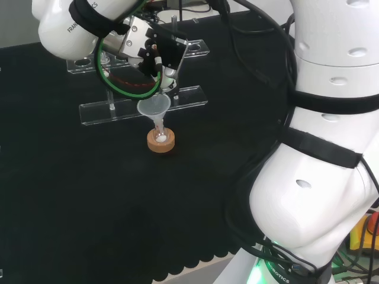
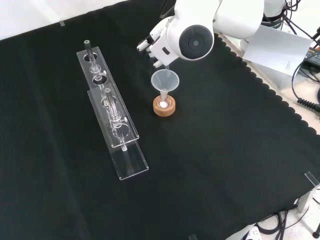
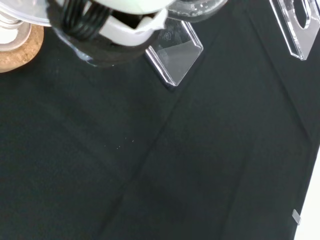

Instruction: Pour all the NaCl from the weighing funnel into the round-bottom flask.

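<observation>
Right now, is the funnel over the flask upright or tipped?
Upright: the clear funnel stands mouth up, stem pointing down into the flask on the cork ring.

1. You'll find dark lettering on the arm's upper link in the head view, half covered by a black strap; no full word can be read.
2. Lettering on the arm's base reads "ROBOTICS".
3. The mark on the clear rack's foot is illegible.
</observation>
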Robot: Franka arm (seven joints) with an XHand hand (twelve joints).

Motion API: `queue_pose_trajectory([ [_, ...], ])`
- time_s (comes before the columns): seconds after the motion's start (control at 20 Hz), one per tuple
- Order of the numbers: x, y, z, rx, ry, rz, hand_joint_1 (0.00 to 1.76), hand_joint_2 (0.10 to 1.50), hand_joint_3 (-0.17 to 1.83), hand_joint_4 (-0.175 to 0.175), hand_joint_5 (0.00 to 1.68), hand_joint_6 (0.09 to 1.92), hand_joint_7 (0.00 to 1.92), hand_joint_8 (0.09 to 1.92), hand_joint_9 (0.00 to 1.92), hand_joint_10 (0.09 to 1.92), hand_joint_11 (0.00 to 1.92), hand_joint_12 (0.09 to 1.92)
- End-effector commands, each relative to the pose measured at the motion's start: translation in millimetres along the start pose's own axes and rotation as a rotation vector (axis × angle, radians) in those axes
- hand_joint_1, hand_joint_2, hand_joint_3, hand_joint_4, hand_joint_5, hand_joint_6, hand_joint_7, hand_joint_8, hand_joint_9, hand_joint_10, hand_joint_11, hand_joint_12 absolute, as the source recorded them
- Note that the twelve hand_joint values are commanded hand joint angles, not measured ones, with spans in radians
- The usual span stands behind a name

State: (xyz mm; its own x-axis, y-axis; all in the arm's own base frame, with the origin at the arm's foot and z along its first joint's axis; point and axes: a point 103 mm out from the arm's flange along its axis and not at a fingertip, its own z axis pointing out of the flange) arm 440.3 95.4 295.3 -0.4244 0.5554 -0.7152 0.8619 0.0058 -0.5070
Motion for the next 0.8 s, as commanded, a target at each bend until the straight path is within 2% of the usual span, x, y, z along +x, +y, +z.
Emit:
queue_pose_trajectory([
  [0.05, -0.3, 0.6, -0.7, 0.002, -0.011, 0.0, 1.07, 0.74, 0.67, 0.175, 1.08, 1.0, 1.11, 0.7, 1.13, 0.4, 0.75, 1.11],
  [0.8, 0.9, 0.9, 0.1, -0.007, -0.065, -0.007, 1.07, 0.74, 0.67, 0.175, 1.08, 1.0, 1.11, 0.7, 1.13, 0.4, 0.75, 1.11],
])
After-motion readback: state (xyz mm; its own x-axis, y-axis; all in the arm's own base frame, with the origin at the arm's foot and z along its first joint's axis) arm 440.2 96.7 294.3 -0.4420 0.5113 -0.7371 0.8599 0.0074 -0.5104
